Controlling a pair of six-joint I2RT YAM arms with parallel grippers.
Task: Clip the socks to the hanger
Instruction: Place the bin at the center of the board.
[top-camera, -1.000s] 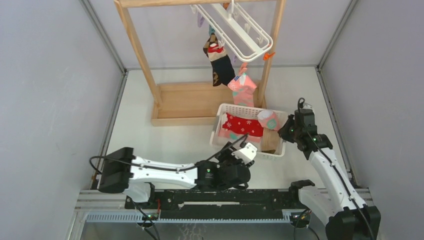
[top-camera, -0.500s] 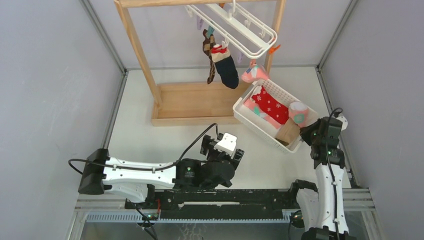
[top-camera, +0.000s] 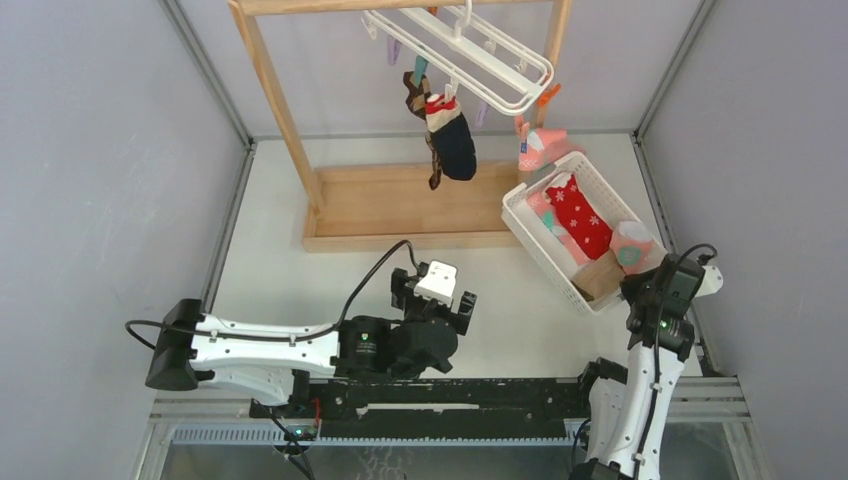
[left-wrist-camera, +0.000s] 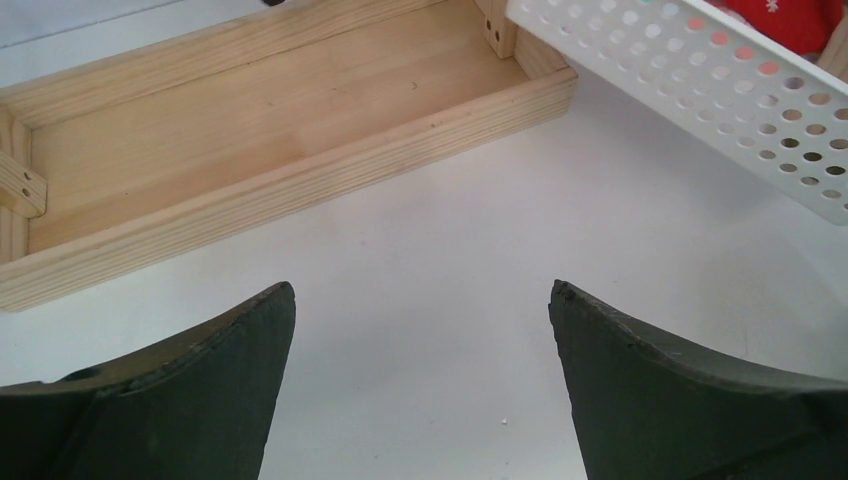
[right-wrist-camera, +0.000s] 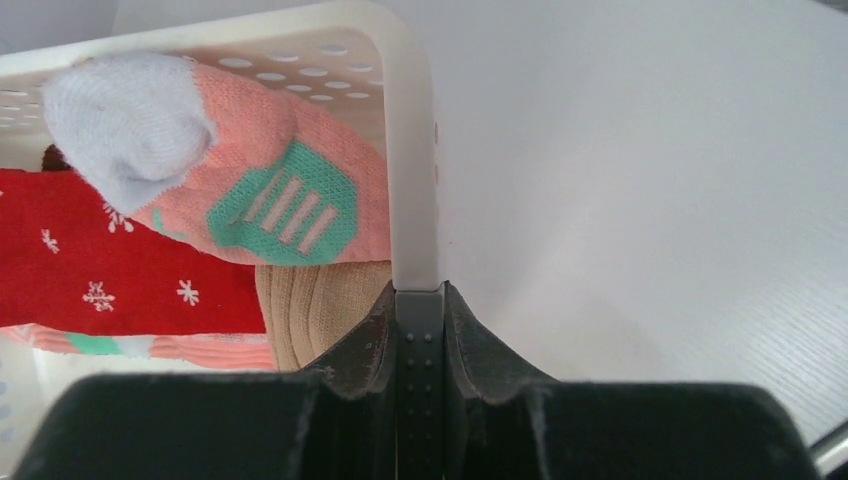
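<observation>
I see the white hanger (top-camera: 470, 55) at twelve o'clock, with a dark sock (top-camera: 455, 145) and a pink sock (top-camera: 540, 148) hanging under it. The red snowflake sock (top-camera: 580, 215) lies in the white basket (top-camera: 543, 252) at three o'clock. My right gripper (right-wrist-camera: 420, 300) is clenched on the basket's rim, and my left gripper (left-wrist-camera: 420, 310) is released, spread wide over the table (left-wrist-camera: 450, 250).

One hanger (top-camera: 487, 62), one basket (top-camera: 540, 245), one rack (top-camera: 267, 80), one red sock (top-camera: 580, 215).

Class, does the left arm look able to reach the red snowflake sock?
Probably yes: the left gripper is open and empty, and the red snowflake sock lies exposed in the open-topped white basket.
</observation>
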